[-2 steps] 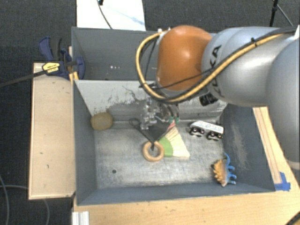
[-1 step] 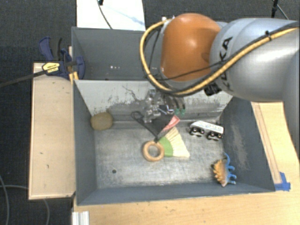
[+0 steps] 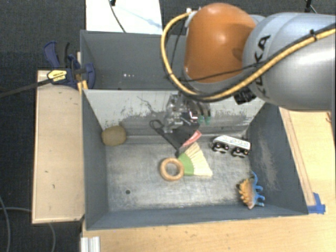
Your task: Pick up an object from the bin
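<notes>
My gripper [image 3: 181,115] hangs under the orange cover over the middle of the bin, near the back wall. Just below it lies a black thing with a loop handle [image 3: 160,126], which runs down to the right toward a pink-red strip [image 3: 192,138]. In front of these sits a fan-shaped yellow and green piece [image 3: 195,164], and a wooden ring [image 3: 171,169] touches its left side. The view does not show whether anything is in the gripper.
A tan rounded lump [image 3: 114,136] rests at the back left. A white toy vehicle with black wheels lies to the right of the gripper. An orange and blue toy [image 3: 250,191] sits in the front right corner. The arm covers the bin's back right.
</notes>
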